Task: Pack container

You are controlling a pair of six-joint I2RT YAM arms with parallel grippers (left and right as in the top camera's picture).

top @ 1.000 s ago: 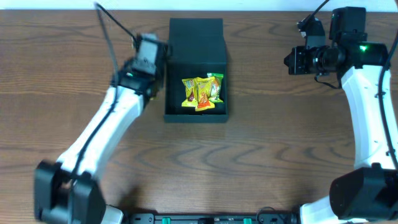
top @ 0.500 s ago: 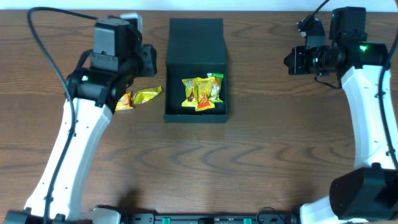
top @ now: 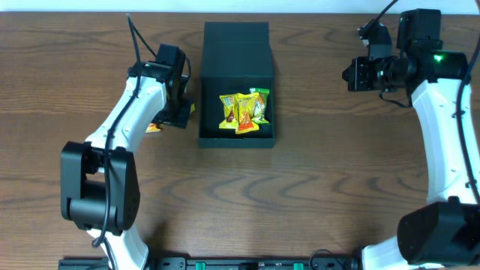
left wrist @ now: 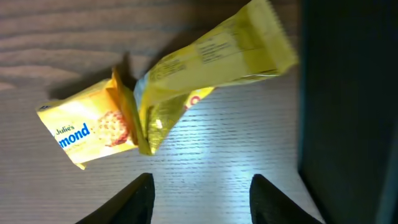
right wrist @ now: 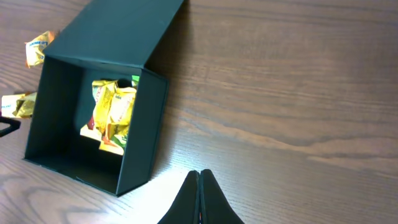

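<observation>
Left gripper (left wrist: 200,186) swung back in beside the container (top: 236,140), jaws apart over two crinkly yellow packets (left wrist: 211,59) on the wood-grain table (top: 315,187) | matte square box sits mid-table, flap open, more packets (top: 244,111) inside | right gripper (right wrist: 199,177) pinched together, well off right

Left arm (top: 126,121) — reaching forward, wrist apparently turned downward; left gripper (left wrist: 202,202) with fingers parted. Right arm (top: 442,135) — extended forward, wrist bent inward; right gripper (right wrist: 199,196) with fingers pressed together.

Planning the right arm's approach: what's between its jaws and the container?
Only bare wooden table lies between the shut right jaws and the container. The right wrist view shows it, and the overhead view agrees.
</observation>
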